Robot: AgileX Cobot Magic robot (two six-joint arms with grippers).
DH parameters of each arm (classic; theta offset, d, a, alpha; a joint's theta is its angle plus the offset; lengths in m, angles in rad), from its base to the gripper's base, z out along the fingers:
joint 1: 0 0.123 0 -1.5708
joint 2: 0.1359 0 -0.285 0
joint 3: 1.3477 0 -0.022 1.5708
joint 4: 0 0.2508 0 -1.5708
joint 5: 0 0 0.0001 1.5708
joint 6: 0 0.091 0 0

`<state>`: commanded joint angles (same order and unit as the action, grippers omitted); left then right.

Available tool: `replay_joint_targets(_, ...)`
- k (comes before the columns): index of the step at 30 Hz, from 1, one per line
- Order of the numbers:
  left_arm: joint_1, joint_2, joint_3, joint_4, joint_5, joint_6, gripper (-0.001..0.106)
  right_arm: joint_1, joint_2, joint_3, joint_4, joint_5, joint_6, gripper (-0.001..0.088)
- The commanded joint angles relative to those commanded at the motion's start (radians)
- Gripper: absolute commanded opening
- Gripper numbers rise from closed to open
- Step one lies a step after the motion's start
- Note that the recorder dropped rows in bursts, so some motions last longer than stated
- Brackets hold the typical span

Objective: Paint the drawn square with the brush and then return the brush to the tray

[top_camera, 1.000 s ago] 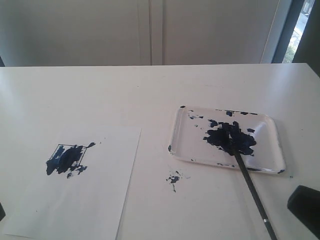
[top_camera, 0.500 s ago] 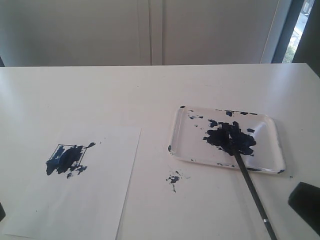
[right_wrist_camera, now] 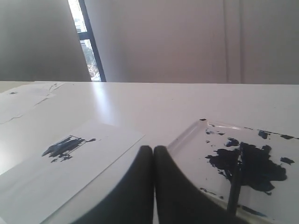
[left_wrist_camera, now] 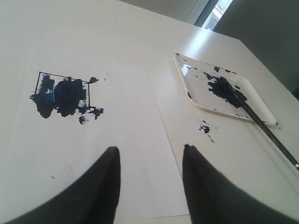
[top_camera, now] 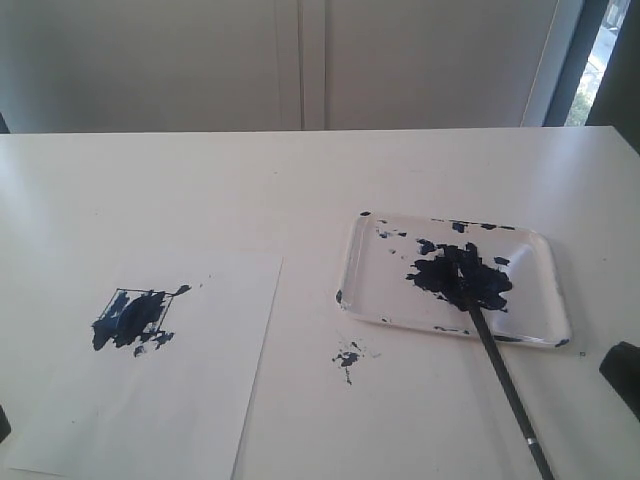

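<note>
Right wrist view, right gripper point(right_wrist_camera: 153, 148) closed tight, empty, left gripper point(left_wrist_camera: 149, 147) spread open, holding nothing

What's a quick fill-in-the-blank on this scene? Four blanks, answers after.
1. The brush lies with its tip in the tray, held by ___ gripper.
2. The drawn square is smeared with dark ___ paint.
3. The right gripper is ___.
4. The left gripper is ___, holding nothing.
Missing words: neither; blue; shut; open.
</note>
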<state>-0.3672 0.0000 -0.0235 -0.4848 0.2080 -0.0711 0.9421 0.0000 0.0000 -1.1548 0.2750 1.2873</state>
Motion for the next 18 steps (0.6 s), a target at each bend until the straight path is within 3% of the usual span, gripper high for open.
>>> replay_joint_targets(2, 0.000, 0.000, 0.000, 0.000, 0.000, 0.000, 0.048, 0.000, 0.000, 0.000, 0.011, -0.008, 0.052, 0.0000)
replay_joint_targets(18, 0.000, 0.000, 0.000, 0.000, 0.000, 0.000, 0.048, 0.000, 0.000, 0.000, 0.011, -0.010, 0.053, 0.0000)
